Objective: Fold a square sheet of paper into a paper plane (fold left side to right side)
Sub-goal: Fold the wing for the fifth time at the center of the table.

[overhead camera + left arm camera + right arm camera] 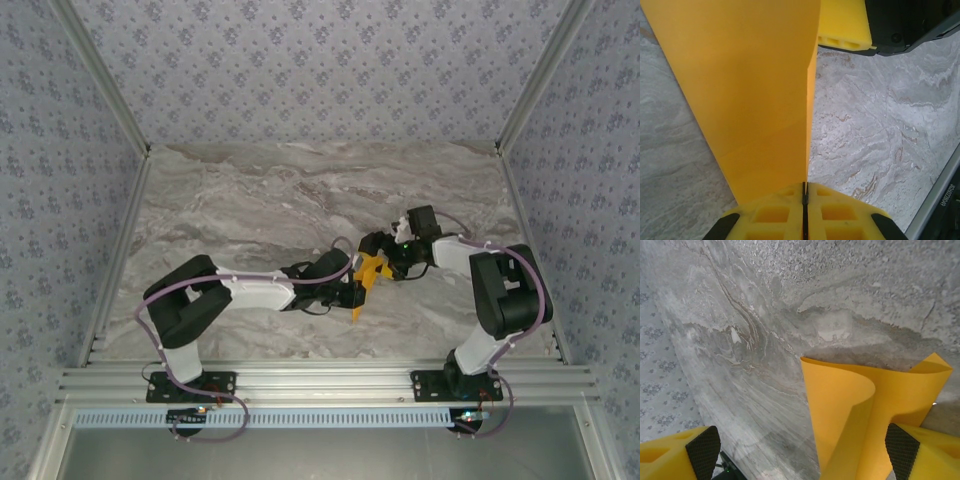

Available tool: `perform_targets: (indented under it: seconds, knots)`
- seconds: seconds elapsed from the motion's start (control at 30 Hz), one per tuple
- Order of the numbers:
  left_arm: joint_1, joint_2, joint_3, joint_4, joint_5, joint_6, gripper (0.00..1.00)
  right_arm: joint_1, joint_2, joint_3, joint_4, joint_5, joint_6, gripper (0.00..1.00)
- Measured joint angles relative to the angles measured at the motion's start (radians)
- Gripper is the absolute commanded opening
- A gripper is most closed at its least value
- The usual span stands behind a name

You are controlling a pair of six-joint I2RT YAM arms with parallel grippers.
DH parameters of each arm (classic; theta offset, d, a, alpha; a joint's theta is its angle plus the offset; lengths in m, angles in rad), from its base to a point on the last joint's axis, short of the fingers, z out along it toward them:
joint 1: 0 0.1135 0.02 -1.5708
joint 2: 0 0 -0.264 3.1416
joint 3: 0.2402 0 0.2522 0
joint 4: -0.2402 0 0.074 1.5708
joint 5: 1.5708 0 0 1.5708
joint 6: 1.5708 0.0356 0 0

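One square sheet of paper (368, 278) is present, thin, plain and orange-yellow, with a smooth matt face. It is no longer flat: in the right wrist view the sheet (855, 405) curls over on itself in a soft rounded loop with one pointed corner standing up. Two grippers attend it, one on each side. The left gripper (805, 200) is closed on the sheet's (750, 90) lower edge, its two yellow ribbed fingers pressed together with the paper pinched in the seam between them. The right gripper (802, 445) stands wide open, its two black textured pads (702, 450) apart, the curled sheet rising between them and nearer the right-hand pad; contact there cannot be told. In the top view both the left gripper (355, 290) and the right gripper (378, 245) meet at the sheet. Beneath the sheet lies one surface (250, 200), grey veined marble-patterned and flat.
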Motion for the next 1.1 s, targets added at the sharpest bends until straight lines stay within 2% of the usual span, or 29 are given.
perform_targets:
  seconds: [0.4, 1.1]
  knots:
    - [0.041, 0.006, -0.039, 0.09, 0.071, -0.038, 0.09, 0.018, 0.032, 0.066, -0.117, 0.034, -0.08, 0.9]
    - [0.063, 0.053, -0.046, 0.151, 0.161, -0.045, 0.12, 0.027, 0.047, 0.105, -0.166, 0.056, -0.14, 0.9]
